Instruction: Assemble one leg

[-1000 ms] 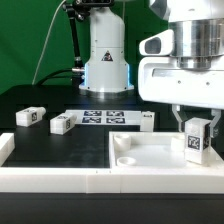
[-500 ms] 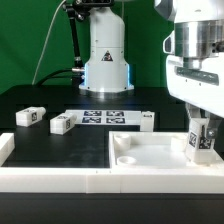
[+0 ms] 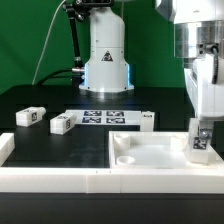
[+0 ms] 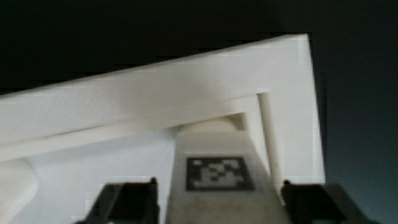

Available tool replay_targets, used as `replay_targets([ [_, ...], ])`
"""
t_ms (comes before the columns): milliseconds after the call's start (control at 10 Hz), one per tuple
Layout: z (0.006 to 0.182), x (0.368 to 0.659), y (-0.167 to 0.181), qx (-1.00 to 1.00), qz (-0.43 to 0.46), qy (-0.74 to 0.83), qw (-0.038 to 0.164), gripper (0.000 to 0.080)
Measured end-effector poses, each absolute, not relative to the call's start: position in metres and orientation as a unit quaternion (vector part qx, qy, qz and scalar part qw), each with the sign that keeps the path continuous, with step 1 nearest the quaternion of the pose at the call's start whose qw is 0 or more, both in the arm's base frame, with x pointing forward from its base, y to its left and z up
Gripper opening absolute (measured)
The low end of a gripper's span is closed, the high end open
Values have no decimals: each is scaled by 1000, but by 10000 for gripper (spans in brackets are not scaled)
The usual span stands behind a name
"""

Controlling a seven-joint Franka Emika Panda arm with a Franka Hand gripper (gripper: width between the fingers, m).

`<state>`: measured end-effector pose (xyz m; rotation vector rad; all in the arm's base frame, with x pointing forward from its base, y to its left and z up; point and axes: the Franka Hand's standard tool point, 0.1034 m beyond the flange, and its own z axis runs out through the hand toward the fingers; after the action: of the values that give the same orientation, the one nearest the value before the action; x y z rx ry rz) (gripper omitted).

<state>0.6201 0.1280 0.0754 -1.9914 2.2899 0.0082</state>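
My gripper (image 3: 201, 127) is opening around a leg (image 3: 200, 143), a small white block with a fiducial tag, which stands upright. The leg stands over the corner of the large white tabletop panel (image 3: 150, 152) at the exterior view's right, its lower end at the panel surface. In the wrist view the leg (image 4: 217, 172) sits between my two dark fingers (image 4: 125, 202), with the panel's corner (image 4: 178, 100) beyond it. Three more legs lie on the black table: one (image 3: 30, 117) at the left, one (image 3: 63, 123) beside it, one (image 3: 146, 120) behind the panel.
The marker board (image 3: 103, 118) lies flat in front of the robot base (image 3: 105, 60). A white raised rim (image 3: 60, 180) runs along the front edge, with a short wall at the left. The panel has round recesses, one near its left corner (image 3: 125, 157).
My gripper has turned and shifted a little to the exterior view's right, with the leg still at the panel's right corner. The other legs have not moved.
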Motion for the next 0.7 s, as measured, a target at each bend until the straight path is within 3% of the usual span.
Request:
replay_targets([
  [100, 75, 620, 128, -675, 1, 736, 53, 536],
  [200, 76, 620, 127, -699, -1, 713, 54, 536],
  [300, 76, 620, 127, -738, -4, 672, 53, 624],
  [700, 77, 621, 131, -881, -17, 471, 48, 649],
])
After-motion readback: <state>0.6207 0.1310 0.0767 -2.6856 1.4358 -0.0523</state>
